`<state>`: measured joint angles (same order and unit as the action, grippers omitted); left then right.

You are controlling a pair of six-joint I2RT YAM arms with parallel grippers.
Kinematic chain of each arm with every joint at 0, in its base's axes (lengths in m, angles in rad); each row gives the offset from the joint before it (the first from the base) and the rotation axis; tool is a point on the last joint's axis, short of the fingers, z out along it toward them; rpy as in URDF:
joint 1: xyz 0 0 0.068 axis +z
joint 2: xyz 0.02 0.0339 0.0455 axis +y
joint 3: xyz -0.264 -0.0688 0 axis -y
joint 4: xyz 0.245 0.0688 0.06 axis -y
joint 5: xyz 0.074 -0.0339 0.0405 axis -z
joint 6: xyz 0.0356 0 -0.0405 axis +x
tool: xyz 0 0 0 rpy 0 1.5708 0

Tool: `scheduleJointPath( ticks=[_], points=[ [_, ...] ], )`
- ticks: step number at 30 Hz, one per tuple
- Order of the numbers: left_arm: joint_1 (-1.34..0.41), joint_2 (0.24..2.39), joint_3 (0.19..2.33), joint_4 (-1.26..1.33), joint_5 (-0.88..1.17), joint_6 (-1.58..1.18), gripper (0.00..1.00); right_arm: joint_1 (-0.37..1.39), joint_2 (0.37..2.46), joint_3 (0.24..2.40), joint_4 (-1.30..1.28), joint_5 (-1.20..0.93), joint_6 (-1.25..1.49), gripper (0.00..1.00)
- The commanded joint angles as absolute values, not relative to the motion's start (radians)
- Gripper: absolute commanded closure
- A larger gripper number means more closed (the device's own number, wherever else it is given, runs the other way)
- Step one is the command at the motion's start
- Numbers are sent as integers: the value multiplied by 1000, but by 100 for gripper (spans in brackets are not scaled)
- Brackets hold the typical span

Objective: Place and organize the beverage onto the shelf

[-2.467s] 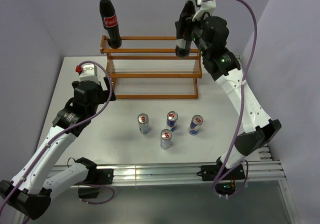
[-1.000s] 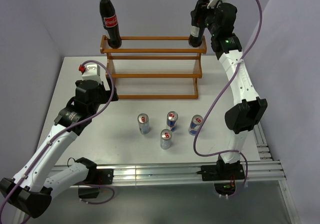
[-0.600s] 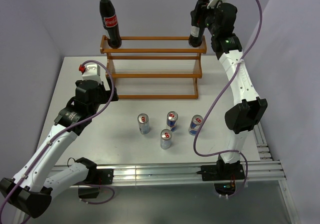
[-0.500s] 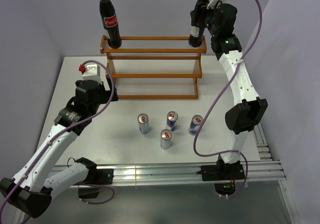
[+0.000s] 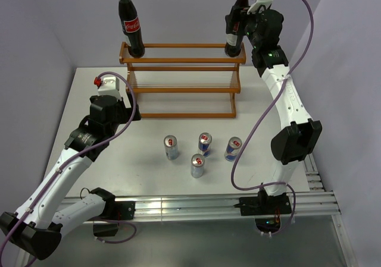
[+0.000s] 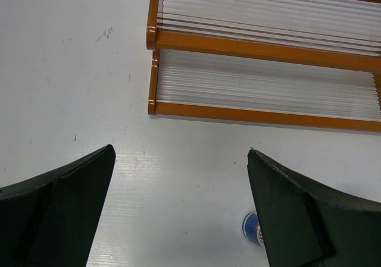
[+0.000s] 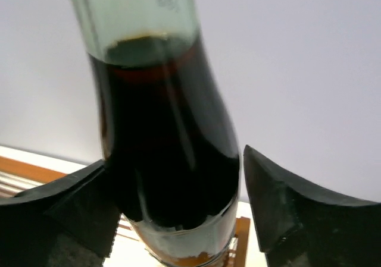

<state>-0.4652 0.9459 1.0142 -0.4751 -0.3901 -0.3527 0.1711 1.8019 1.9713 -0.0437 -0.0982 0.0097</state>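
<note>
The reddish-brown shelf [image 5: 178, 90] stands at the back of the table. One cola bottle [image 5: 130, 24] stands at the left end of its top tier. The second bottle [image 5: 233, 32] stands at the right end of that tier. My right gripper [image 5: 243, 24] is open around this bottle; in the right wrist view the bottle [image 7: 169, 160] fills the space between the fingers [image 7: 280, 201], with a narrow gap on the right side. Four blue-and-silver cans [image 5: 171, 147] [image 5: 205, 143] [image 5: 233, 148] [image 5: 197, 165] stand on the table in front of the shelf. My left gripper [image 5: 127, 111] [image 6: 180, 151] is open and empty over the table, left of the cans.
The shelf's two lower tiers [image 6: 262, 44] are bare rods. One can's edge [image 6: 251, 225] shows beside my left gripper's right finger. Lilac walls close in the table at the back and both sides.
The right arm carried the second bottle sideways and down onto the right end of the top tier. In the last half second the right wrist has shifted slightly right. The left arm has not moved.
</note>
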Motion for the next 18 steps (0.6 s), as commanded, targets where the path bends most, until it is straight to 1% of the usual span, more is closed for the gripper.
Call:
scheduleJointPath(
  ticks=[1, 3, 12, 18],
  points=[
    [-460, 934, 1016, -442, -385, -337, 1, 163, 1752, 2042, 43, -91, 11, 6],
    [-462, 933, 1015, -443, -385, -337, 0, 164, 1755, 2052, 31, -89, 11, 0],
    [-462, 930, 1017, -446, -388, -337, 0, 164, 1717, 2048, 12, -68, 11, 0],
    [-462, 927, 1017, -448, -399, -339, 0, 164, 1625, 1954, 14, -72, 15, 0]
  ],
)
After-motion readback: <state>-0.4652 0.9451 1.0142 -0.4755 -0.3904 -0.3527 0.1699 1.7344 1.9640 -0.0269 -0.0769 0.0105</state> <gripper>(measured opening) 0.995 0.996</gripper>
